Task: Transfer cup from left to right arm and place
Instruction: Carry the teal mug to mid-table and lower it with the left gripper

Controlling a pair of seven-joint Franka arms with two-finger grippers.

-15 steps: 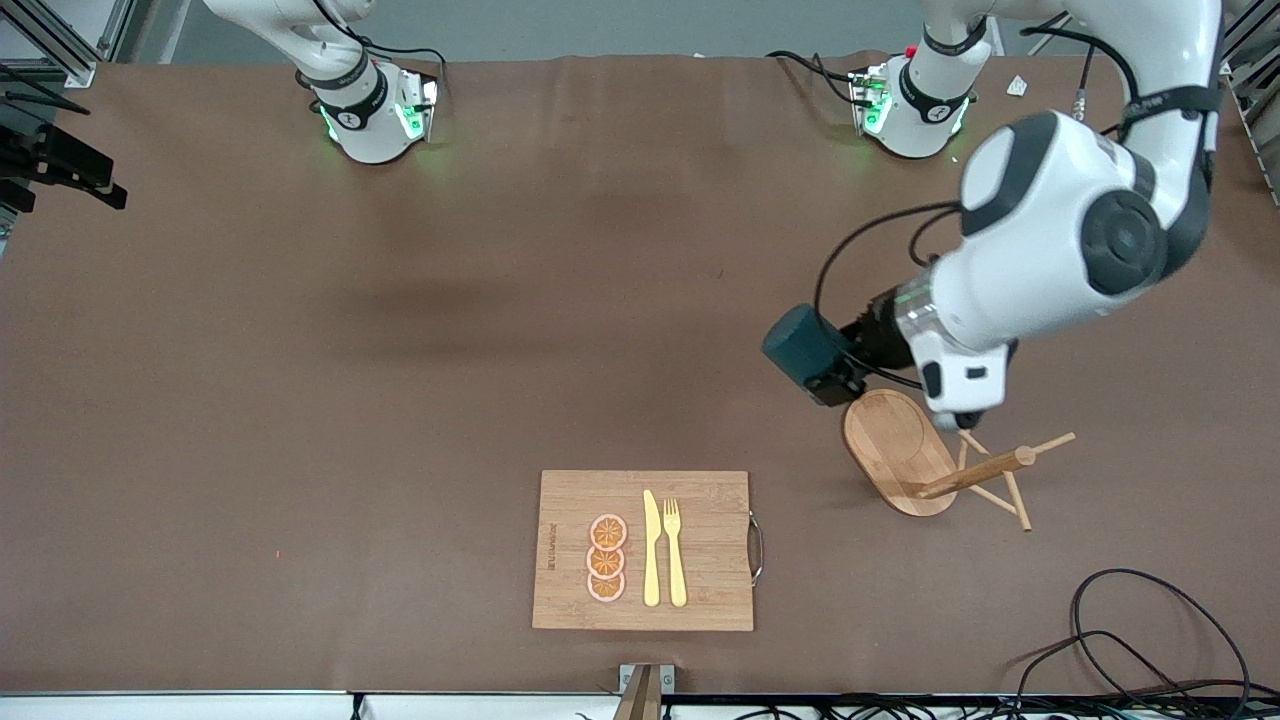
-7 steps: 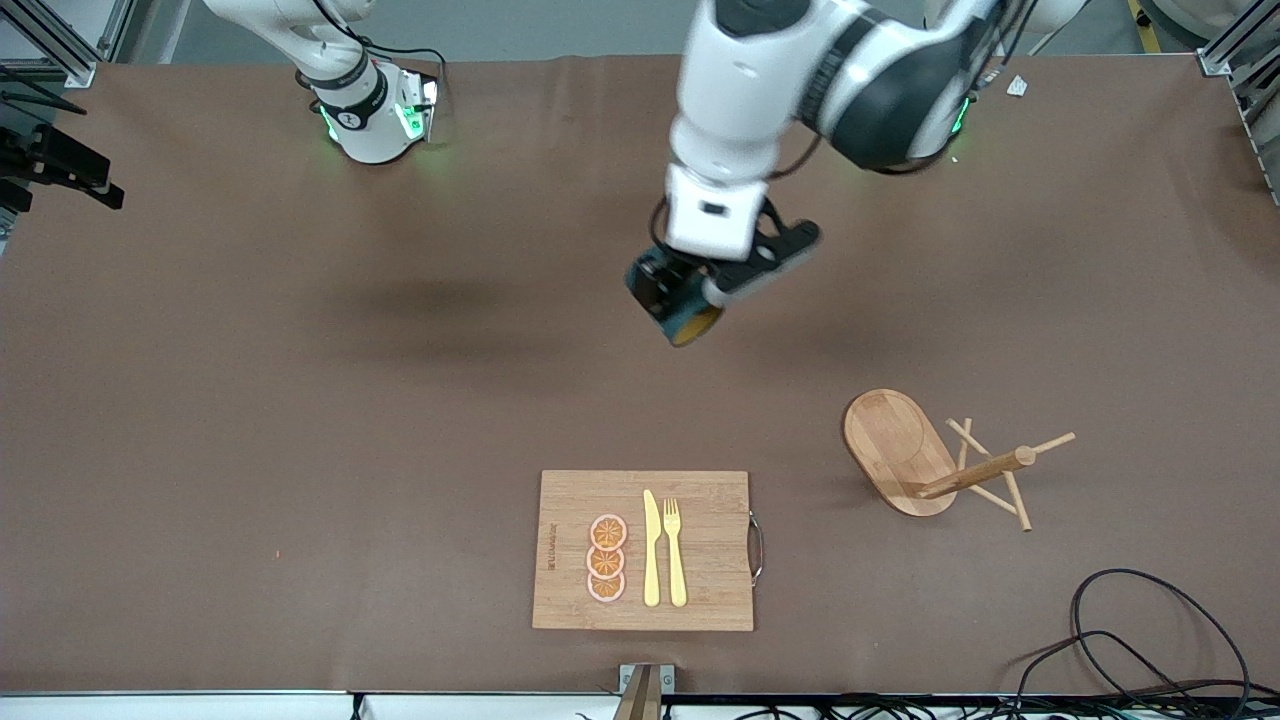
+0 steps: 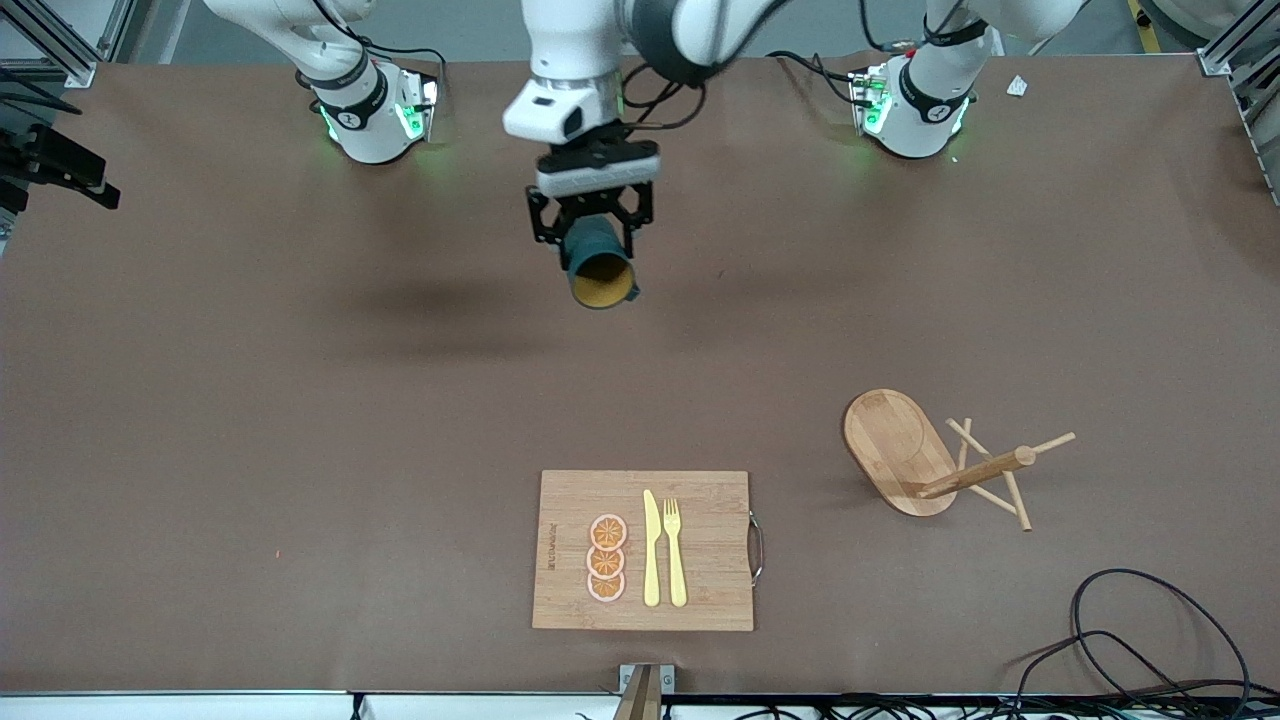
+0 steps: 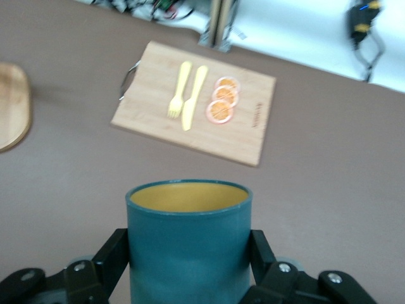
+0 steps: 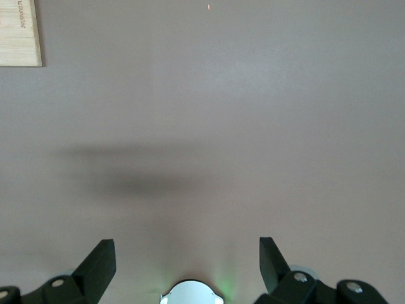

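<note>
Cup: small teal cup [image 3: 598, 262], yellow-brown inside, likely light, rigid, smooth-walled; free rim end offers the second hold | Place: aloft over bare table between the arm bases, mouth tipped toward the front camera | Left gripper [image 3: 592, 232]: clamped on the cup's sides | Right gripper [image 5: 188, 259]: fingers spread wide, empty, waiting over bare table

teal cup [image 3: 598, 262] with yellow-brown inside, brown table [image 3: 300, 400], orange slices [image 3: 606, 558]
</note>
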